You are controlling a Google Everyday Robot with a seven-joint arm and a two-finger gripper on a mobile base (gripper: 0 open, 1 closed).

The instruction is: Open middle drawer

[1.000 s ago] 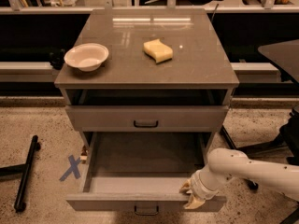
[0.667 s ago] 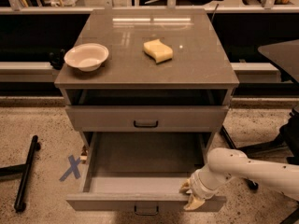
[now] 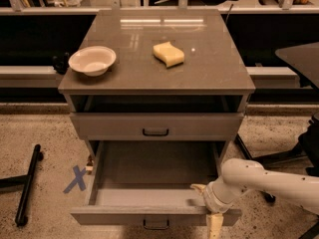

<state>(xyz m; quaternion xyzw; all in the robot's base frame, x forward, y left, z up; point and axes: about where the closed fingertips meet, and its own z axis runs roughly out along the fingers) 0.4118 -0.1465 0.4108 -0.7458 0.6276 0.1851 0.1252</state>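
Observation:
The middle drawer (image 3: pixel 149 163) is pulled far out of the grey cabinet and shows a plain grey inside. Its front panel (image 3: pixel 124 217) faces me, with a small black bar handle (image 3: pixel 155 224) at centre. My gripper (image 3: pixel 205 207) is at the right end of that front panel, on a white arm (image 3: pixel 269 180) coming in from the right. It is open. One cream finger (image 3: pixel 197 187) lies over the inner side of the panel and the other finger (image 3: pixel 215 227) hangs down its outer face.
The drawer above (image 3: pixel 155 126) is shut. On the cabinet top (image 3: pixel 209 68) stand a white bowl (image 3: pixel 92 59) and a yellow sponge (image 3: pixel 168 54). A black bar (image 3: pixel 27 183) and a blue X mark (image 3: pixel 76 179) are on the floor at left. A dark chair base (image 3: pixel 309 143) is at right.

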